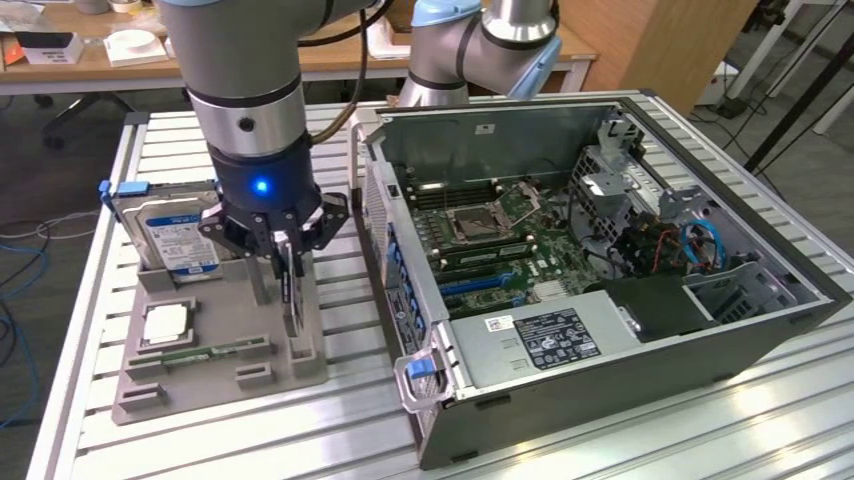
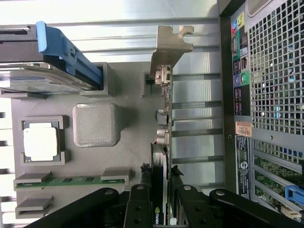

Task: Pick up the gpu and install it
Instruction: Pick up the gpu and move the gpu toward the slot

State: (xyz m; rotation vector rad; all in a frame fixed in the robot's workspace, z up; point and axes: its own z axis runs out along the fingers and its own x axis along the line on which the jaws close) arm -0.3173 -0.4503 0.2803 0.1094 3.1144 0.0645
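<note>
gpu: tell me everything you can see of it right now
The gpu is a slim card held on edge above the grey holder tray, beside the open computer case. The wrist view shows it edge-on: a thin board, a black cooler side with a green logo, and a silver end bracket with a bent tab. The gripper straddles its upper edge, fingers apparently pressed on both faces. Its lower edge looks clear of its slot.

gpu (image 2: pixel 162 137): small green-and-white eye logo on its black edge, apparently Nvidia's; first letters of the name legible.
hard drive (image 1: pixel 167 235): blue-and-white label, print too small to read.
power supply (image 1: pixel 561 335): black-and-white label, print unreadable.
sticker (image 2: pixel 243 129): orange, on the back of the computer case (image 2: pixel 275 71), unreadable.
</note>
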